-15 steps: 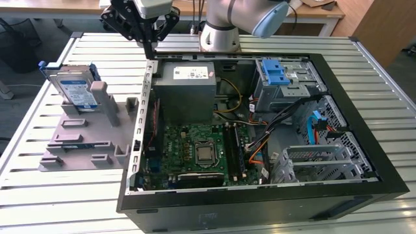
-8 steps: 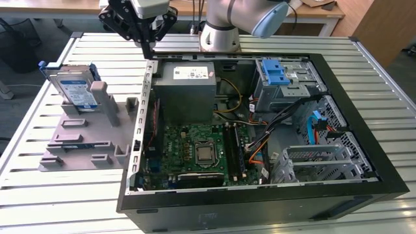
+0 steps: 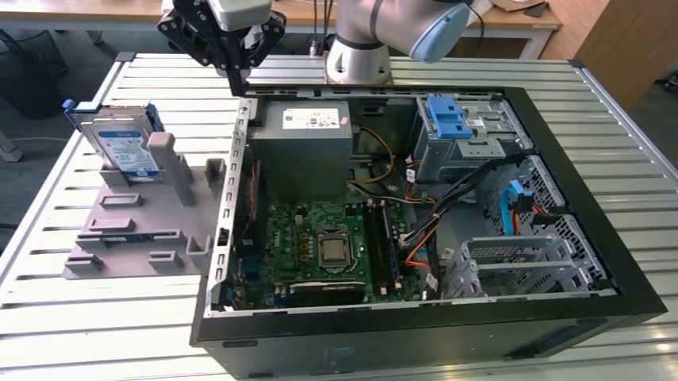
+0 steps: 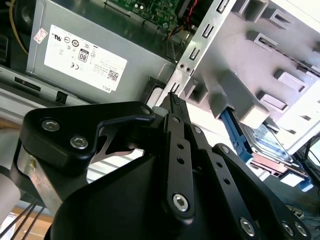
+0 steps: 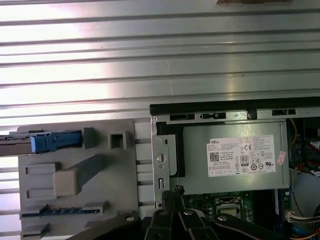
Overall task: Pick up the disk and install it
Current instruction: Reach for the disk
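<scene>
Open case (image 3: 424, 341) sits right of the holder (image 3: 127, 230) in the exterior view; the disk (image 3: 122, 151) stands there on edge, well apart from the clenched, empty gripper (image 3: 236, 79), so a sound pick requires opened jaws squared to its blue-framed sides.

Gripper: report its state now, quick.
Gripper: shut, holding nothing. The disk stands apart from it in the grey holder.

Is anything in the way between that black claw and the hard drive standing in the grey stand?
Nothing visible does. The gripper hangs above the computer case's wall; open space over the slatted table separates it from the disk. The grey holder's post stands against the disk's case-facing side.
</scene>
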Motion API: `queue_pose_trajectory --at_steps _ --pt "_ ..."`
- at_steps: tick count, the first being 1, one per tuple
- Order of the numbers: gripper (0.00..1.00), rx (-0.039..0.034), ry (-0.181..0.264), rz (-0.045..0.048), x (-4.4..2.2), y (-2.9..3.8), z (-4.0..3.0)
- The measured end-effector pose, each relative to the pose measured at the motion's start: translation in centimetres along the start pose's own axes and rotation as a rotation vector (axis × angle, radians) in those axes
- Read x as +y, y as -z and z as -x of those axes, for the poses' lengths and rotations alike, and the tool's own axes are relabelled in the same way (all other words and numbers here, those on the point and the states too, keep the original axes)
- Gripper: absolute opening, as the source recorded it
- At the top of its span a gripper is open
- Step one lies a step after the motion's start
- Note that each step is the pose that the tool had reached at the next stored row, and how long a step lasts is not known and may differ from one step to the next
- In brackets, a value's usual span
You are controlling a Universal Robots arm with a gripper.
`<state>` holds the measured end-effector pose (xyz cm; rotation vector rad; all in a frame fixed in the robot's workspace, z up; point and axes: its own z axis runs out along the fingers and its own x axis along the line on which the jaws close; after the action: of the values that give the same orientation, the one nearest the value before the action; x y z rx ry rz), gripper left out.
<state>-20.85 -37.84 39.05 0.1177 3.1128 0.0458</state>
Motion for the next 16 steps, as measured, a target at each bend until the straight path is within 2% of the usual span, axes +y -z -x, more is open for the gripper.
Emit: queue_pose_trajectory --at_steps 9,16 --pt "0.11 -0.0001 0.0 0.0002 0.31 -0.11 -0.43" --pt "0.11 0.0006 0.0 0.0001 0.79 -0.18 -1.06"
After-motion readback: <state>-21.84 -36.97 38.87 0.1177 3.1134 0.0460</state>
